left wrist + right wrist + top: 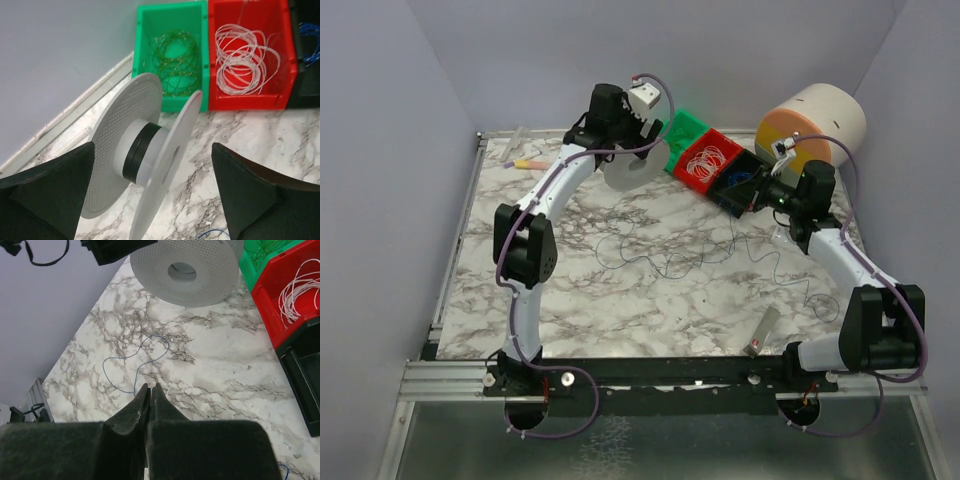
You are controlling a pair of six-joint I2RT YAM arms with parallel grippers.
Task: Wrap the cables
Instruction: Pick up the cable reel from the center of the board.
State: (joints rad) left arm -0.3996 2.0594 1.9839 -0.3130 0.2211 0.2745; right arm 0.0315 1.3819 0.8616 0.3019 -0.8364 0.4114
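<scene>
Across the marble worktop (620, 310), the left arm (535, 240) is stretched to the far edge, its hand (153, 150) spread wide either side of a white spool (638, 170) (touched by neither finger). The right arm (840, 260) is bent inward, its hand (150, 390) pressed together above the cables (135, 380), which are strewn mid-worktop.

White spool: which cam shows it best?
Left wrist. The spool is close and side-on: both flanges and the dark-banded hub show. Right wrist catches the spool face-on, one perforated flange only, cropped at the top edge. Top external shows the spool small, from above.
</scene>
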